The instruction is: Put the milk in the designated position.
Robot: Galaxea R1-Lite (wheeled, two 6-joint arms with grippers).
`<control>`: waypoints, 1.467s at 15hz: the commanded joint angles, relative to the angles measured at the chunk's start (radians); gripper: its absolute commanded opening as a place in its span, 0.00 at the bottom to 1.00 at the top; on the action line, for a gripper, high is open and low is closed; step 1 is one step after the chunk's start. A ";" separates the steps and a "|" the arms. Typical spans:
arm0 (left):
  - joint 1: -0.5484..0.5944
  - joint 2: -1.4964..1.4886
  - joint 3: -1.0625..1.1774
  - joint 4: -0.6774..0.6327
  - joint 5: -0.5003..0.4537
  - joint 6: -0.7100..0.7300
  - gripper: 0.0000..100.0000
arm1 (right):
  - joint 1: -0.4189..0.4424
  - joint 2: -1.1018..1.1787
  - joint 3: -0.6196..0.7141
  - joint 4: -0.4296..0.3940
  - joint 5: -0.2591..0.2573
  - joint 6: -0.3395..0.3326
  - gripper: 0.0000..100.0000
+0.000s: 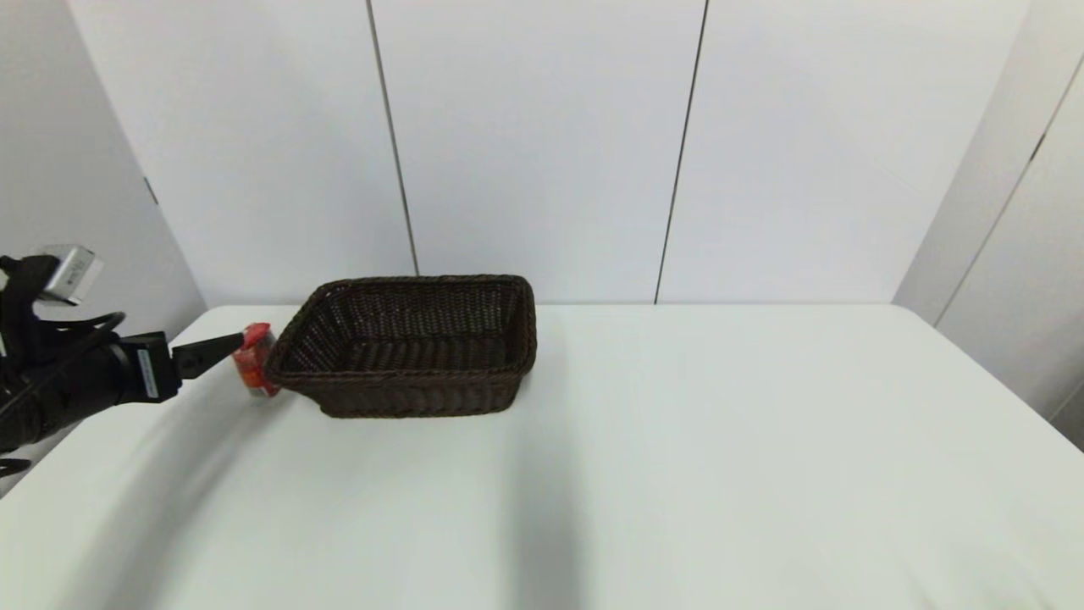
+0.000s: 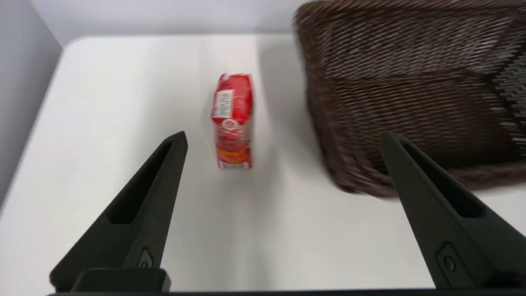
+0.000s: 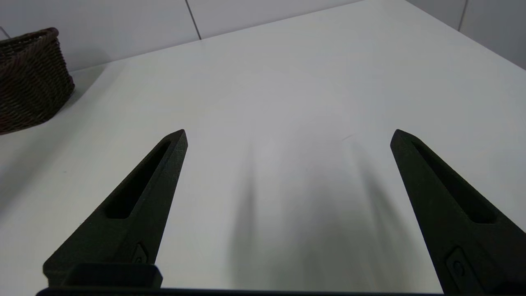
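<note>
The milk point(image 1: 254, 361), a small red carton with a white label, stands upright on the white table just left of the basket's near-left corner. In the left wrist view the milk point(image 2: 232, 119) sits beyond the fingertips, nearer one finger point(image 2: 144, 197), and touches neither. My left gripper point(image 1: 237, 343) comes in from the table's left edge and is open point(image 2: 283, 133) with nothing held. My right gripper point(image 3: 289, 131) is out of the head view; it hovers open over bare tabletop. No mark on the table shows the designated position.
A dark brown woven basket point(image 1: 415, 398) stands at the back left of the table, close to the milk, and shows beside it in the left wrist view point(image 2: 411, 82). The basket point(image 3: 28, 78) also appears far off in the right wrist view. White wall panels stand behind the table.
</note>
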 commanded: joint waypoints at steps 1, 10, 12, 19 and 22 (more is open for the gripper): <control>-0.001 -0.418 -0.010 0.270 -0.012 0.003 1.00 | 0.000 0.000 0.000 0.000 -0.001 0.001 1.00; -0.083 -1.038 0.019 0.829 0.277 0.088 1.00 | 0.000 0.000 0.000 0.000 -0.001 0.001 1.00; -0.108 -1.150 0.093 0.893 0.277 0.088 1.00 | 0.000 0.000 0.000 0.000 -0.001 0.001 1.00; -0.245 -1.296 0.426 0.767 0.306 0.125 1.00 | 0.000 0.000 0.000 0.000 0.000 0.001 1.00; -0.241 -1.409 0.492 0.760 0.311 0.120 1.00 | 0.000 0.000 0.000 0.000 -0.001 0.001 1.00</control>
